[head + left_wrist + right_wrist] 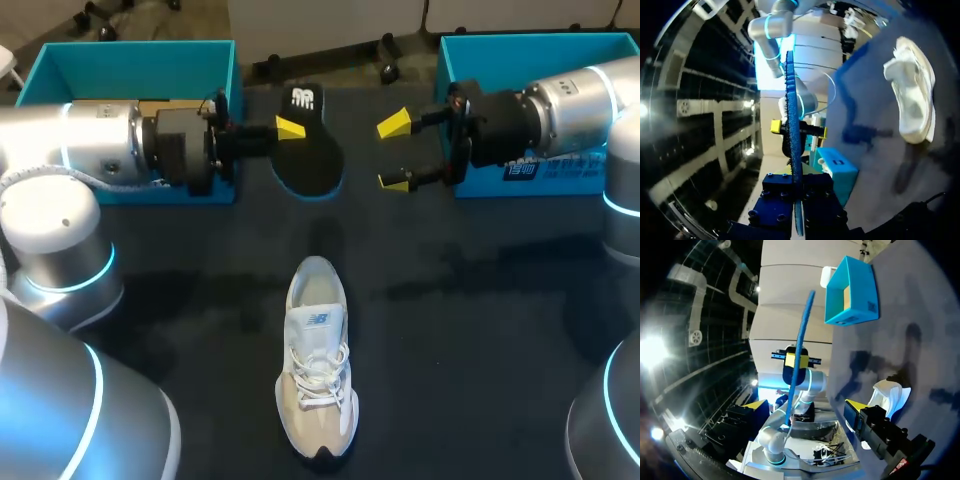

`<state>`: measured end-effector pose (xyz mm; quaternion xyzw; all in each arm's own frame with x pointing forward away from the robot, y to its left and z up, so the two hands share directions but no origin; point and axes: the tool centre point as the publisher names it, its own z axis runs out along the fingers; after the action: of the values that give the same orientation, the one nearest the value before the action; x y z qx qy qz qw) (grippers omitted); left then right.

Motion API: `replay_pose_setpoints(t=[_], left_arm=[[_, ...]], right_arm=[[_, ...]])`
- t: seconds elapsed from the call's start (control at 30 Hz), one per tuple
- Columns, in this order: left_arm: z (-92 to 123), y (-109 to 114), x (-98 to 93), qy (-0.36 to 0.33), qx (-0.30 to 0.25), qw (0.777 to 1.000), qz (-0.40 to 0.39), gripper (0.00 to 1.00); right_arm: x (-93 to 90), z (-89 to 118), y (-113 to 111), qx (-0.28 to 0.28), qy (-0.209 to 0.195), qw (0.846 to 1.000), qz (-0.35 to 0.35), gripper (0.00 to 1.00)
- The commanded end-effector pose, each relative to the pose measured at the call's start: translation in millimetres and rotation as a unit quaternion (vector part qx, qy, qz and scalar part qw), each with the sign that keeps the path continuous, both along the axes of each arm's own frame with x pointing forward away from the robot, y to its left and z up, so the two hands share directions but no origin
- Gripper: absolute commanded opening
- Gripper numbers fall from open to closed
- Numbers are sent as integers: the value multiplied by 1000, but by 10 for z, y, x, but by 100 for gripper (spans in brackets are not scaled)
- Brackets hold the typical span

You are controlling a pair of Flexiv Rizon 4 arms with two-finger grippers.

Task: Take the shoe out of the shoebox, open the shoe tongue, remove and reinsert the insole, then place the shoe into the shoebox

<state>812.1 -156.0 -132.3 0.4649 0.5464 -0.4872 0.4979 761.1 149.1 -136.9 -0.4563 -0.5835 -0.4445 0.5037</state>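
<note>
Insole (305, 150), upper middle of frame, seemed light, thin, floppy; left fingers (290, 127) clenched its edge, right fingers (393, 124) released nearby. Shoe (317, 370) sat lower middle on table (480, 300); heel collar looked firmest hold

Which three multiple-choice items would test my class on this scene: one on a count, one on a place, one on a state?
1. How many teal boxes stand on the table?
A one
B two
C three

2. Where is the shoe?
A in the left box
B on the table
C in the right box

3. The right gripper is:
A open
B shut on the shoe
C shut on a box

Answers:
1 B, one box at the left, one at the right.
2 B, it lies on the table, apart from both.
3 A, its yellow tips stand apart with nothing between.
</note>
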Motion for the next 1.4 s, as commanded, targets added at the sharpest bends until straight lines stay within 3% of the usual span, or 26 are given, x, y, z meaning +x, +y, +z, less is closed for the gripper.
replay_pose_setpoints(t=[0.03,0.4,0.93,1.0,1.07,1.13,1.2,1.23,1.4], left_arm=[[-63,-114,-3,-53,-6,999,10,0],[-101,-171,22,-60,4,998,32,0],[-156,-297,31,-90,13,995,45,0],[-161,-308,37,-92,10,995,49,0],[-169,-321,43,-95,9,994,54,0],[-176,-335,48,-96,10,994,54,0],[-178,-346,48,-99,10,993,55,0],[-177,-350,48,-101,10,993,57,0],[-177,-368,55,-109,11,992,64,0]], right_arm=[[6,-7,17,-1,0,1000,0,100],[6,-7,17,-1,0,1000,0,100],[26,-55,316,-27,-37,999,8,100],[25,-57,323,-24,-37,999,4,89],[17,-53,343,-27,-34,999,-1,89],[11,-49,368,-28,-33,999,-4,67],[6,-48,379,-26,-32,999,-9,60],[5,-50,387,-27,-31,999,-10,50],[-40,-37,463,-25,-24,999,-14,43]])
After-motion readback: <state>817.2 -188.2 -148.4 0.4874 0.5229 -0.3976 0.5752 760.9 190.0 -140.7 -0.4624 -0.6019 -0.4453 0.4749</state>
